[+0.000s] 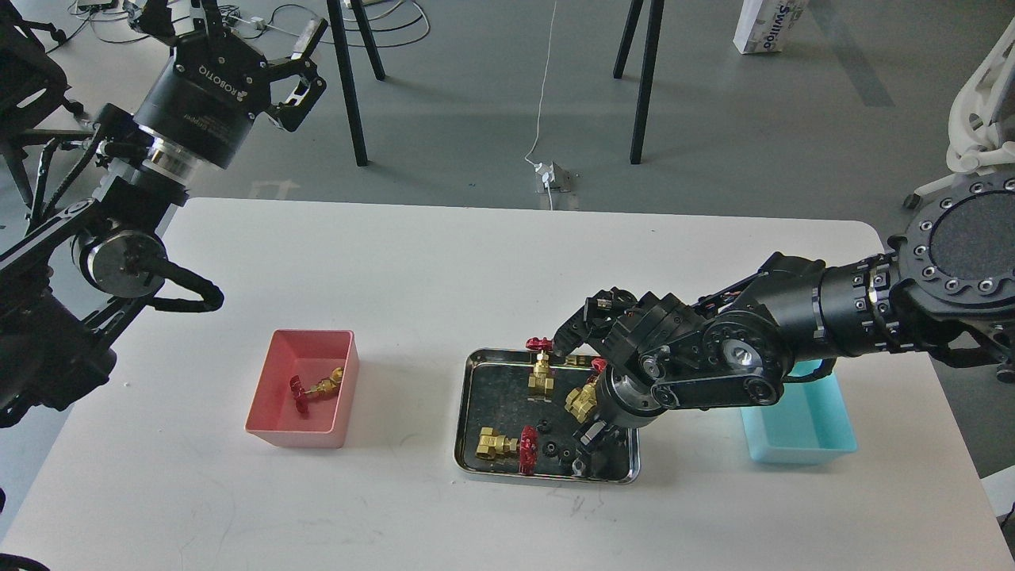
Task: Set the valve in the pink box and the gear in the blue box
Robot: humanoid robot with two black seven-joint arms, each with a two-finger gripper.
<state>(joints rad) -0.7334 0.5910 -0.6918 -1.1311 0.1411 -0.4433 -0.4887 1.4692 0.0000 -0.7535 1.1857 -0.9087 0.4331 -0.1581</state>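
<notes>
ROBOTIQ lettering on raised left gripper (305, 59), fingers spread wide. Right gripper (585, 444) down in shiny steel tray (468, 412), fingers indistinguishable. Brass red-wheeled valve (317, 388) inside salmon-pink plastic box (262, 396); cyan plastic box (801, 432) at right.

This is a robotics lab or test room rather than a home or shop. A bare white table (444, 262) stands on a plain grey floor (714, 127), which is strewn with loose cables (373, 20) at the top left and crossed by a white cord running down to a power strip (553, 176) just behind the table. Black tripod legs (353, 79) stand on that floor, with a second set (641, 71) to their right. A white cardboard box (765, 24) sits near the top right, and part of a white chair (979, 119) shows at the right edge.
</notes>
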